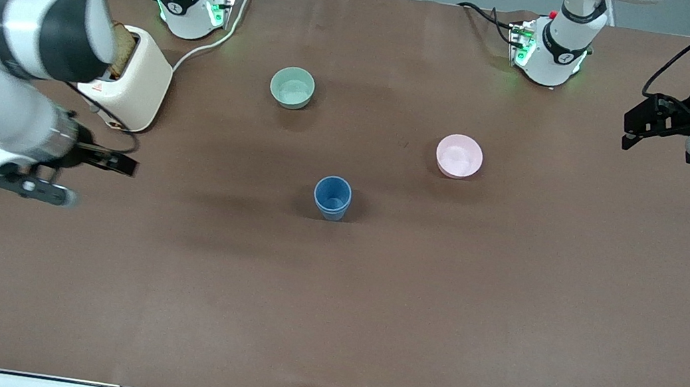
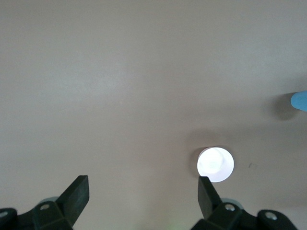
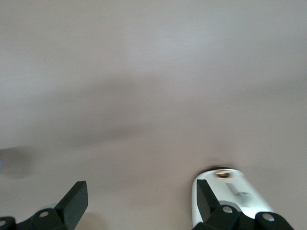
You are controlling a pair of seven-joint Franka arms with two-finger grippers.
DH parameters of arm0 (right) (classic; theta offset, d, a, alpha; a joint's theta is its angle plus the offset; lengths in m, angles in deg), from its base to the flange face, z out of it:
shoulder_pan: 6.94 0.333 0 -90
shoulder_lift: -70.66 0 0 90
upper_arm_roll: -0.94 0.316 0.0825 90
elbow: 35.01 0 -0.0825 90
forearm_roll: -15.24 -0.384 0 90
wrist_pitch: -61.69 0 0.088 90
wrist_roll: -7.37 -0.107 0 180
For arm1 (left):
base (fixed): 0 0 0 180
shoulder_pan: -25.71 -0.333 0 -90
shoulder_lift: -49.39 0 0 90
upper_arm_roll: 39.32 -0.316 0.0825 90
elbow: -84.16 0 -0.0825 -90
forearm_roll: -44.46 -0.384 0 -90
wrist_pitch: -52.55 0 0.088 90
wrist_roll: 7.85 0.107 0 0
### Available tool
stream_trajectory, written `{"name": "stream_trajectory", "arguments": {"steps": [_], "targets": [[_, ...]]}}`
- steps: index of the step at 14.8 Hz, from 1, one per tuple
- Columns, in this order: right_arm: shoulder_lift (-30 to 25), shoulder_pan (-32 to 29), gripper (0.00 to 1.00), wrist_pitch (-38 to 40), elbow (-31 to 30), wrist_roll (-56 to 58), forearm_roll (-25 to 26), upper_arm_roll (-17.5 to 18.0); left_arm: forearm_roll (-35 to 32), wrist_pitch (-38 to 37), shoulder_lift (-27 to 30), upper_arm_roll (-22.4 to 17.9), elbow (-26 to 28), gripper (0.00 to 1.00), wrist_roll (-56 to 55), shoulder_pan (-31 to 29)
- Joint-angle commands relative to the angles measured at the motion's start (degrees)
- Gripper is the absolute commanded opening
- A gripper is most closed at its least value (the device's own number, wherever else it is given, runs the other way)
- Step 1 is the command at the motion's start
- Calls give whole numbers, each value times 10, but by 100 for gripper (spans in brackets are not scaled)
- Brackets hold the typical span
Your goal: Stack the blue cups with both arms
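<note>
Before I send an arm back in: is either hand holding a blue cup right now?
No. Both the left hand and the right hand are open and empty, while the blue cups stand nested on the table.

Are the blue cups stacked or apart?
Stacked: the blue cups stand upright as one nested pile, a double rim showing; both grippers are away, open.

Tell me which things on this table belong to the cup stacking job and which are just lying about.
Part of the job:
- blue cups, apparently already nested, mid-table
- left pincer, open, over the table's left-arm end
- right pincer, open, over the table's right-arm end

Just lying about:
- mint-green bowl
- pink bowl
- toaster holding toast
</note>
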Motion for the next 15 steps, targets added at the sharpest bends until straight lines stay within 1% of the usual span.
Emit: {"name": "stream_trajectory", "arguments": {"steps": [1, 2, 6, 8, 9, 10, 11, 12, 14, 15], "targets": [[-65, -50, 100, 9, -44, 43, 33, 14, 1, -4, 2, 0, 0, 100, -5, -1], [-77, -72, 100, 14, -44, 77, 33, 14, 1, -4, 2, 0, 0, 100, -5, -1], [-132, -135, 100, 17, -38, 140, 26, 14, 1, -5, 1, 0, 0, 100, -4, -2], [-148, -147, 100, 18, -27, 161, 25, 14, 1, -6, 1, 0, 2, 100, -2, -3], [-148, -147, 100, 23, -9, 163, 25, 14, 1, -12, 1, 0, 4, 100, 1, -3], [-146, -145, 100, 54, 26, 163, 25, 17, 1, -13, 1, 0, 5, 100, 2, -3], [-142, -142, 100, 80, 46, 158, 25, 17, 1, -14, 1, 0, 5, 100, 5, -3], [-142, -153, 100, 82, 49, 160, 25, 23, 1, -15, 1, 0, 4, 100, 3, -3], [-144, -177, 100, 85, 45, 159, 25, 50, 1, -15, 1, 0, 1, 100, -1, -2], [-144, -183, 100, 84, 45, 159, 25, 55, 1, -15, 1, 0, 0, 100, -1, -3]]}}
